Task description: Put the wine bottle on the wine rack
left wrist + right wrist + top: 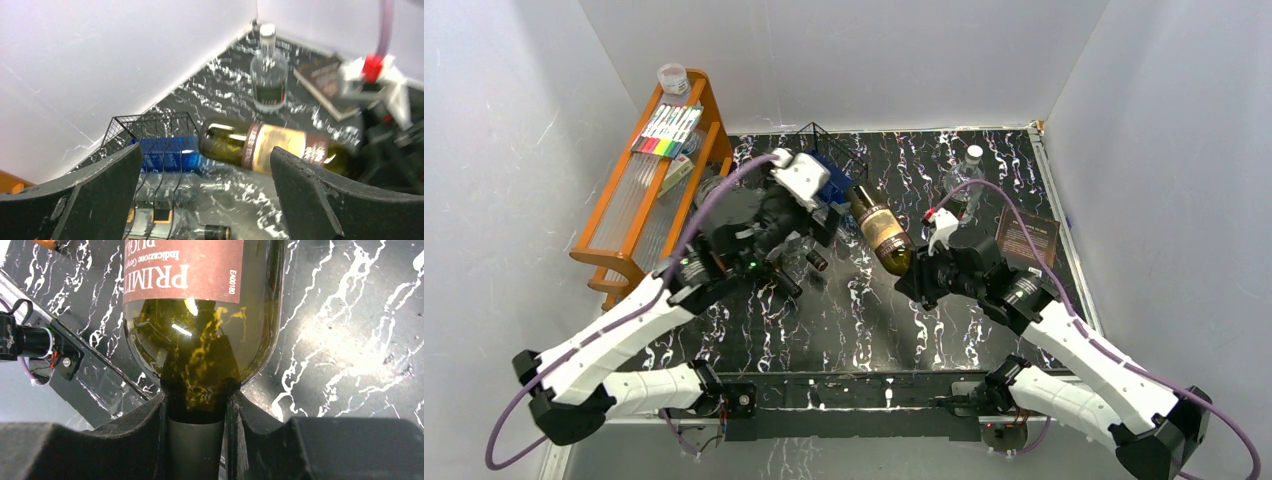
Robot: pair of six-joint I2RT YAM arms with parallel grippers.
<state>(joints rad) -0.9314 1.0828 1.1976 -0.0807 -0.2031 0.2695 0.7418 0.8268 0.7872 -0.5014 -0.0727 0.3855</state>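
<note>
Your right gripper (196, 407) is clamped on the neck of the dark green glass wine bottle (200, 315) with the maroon-and-cream label. Both fingers press against the glass just below the shoulder. The bottle is held clear of the black, white-veined tabletop (864, 320) and lies nearly level, with its base pointing toward the far-left corner and its neck toward the right arm. That base sits just beside the low black thin-wire wine rack (150, 125), at its right edge (whether glass touches wire, you cannot tell from these views). A blue box-shaped item (167, 156) lies inside the rack's wires.

Your left gripper (206, 150) is spread wide with nothing between its fingers. It hovers near the rack and looks across it at the bottle's base. Beyond the wine bottle, a clear glass bottle with a pale cap (268, 70) stands upright near the back wall, and a brown book-like slab (1027, 238) lies flat near it. The orange wooden shelf unit (649, 190) stands along the left wall, well apart from the wine bottle.
</note>
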